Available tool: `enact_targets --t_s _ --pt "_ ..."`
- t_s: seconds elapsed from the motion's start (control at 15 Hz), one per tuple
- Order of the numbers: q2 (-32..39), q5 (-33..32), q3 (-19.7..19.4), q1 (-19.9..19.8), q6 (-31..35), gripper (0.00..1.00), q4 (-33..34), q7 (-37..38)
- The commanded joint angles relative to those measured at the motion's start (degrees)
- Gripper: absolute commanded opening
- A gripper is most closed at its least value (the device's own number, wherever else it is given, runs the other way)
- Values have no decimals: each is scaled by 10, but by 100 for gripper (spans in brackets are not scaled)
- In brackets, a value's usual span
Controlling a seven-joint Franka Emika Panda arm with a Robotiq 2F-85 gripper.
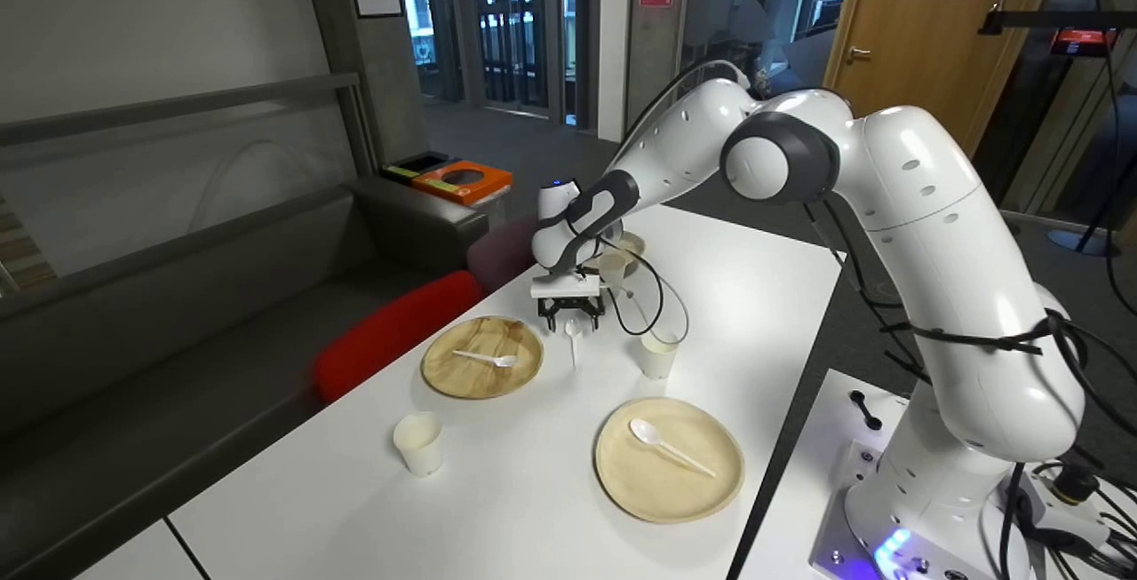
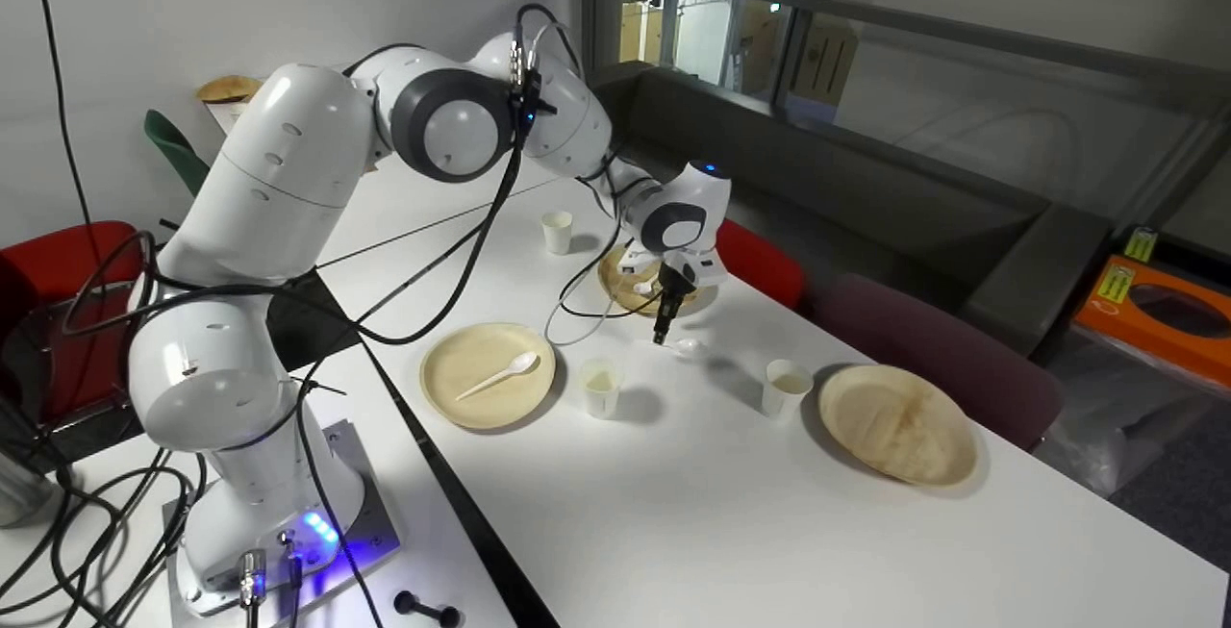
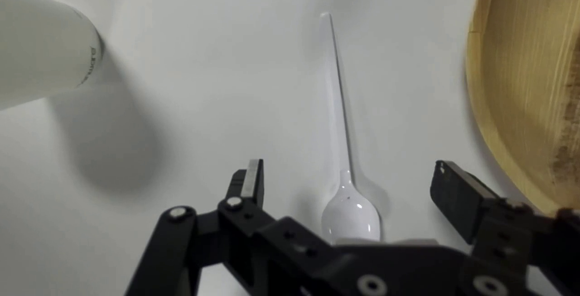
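My gripper (image 3: 347, 163) stands open, its black fingers (image 3: 462, 191) wide apart on either side of a white plastic spoon (image 3: 352, 214). Neither finger touches it. The spoon lies on the white table, handle pointing away from the gripper; the bowl's end is hidden behind the gripper's body. In an exterior view the gripper (image 1: 574, 322) is low over the spoon (image 1: 575, 349). A wooden plate (image 3: 530, 87) lies to the right in the wrist view, a pale paper cup (image 3: 45, 51) to the left. The gripper (image 2: 662, 335) and spoon (image 2: 689, 347) also show from across the table.
Another plate (image 1: 622, 491) bears a spoon (image 1: 675, 451). One more cup (image 1: 417, 442) stands farther along the table. Behind the wrist are a cup (image 2: 786, 388) and a plate (image 2: 899, 426). A loose cable (image 1: 659, 296) hangs beside the wrist. Chairs (image 1: 400, 331) line the table's edge.
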Motion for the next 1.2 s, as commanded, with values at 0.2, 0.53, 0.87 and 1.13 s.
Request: enact_targets --t_s 0.2,0.53,0.87,1.13 --pt "42 20 -5 2 30 100 41 -20" --pt "66 20 -7 4 29 100 64 -17" --pt "82 21 -6 3 25 97 78 -18" --pt "84 25 -6 1 23 62 86 -17"
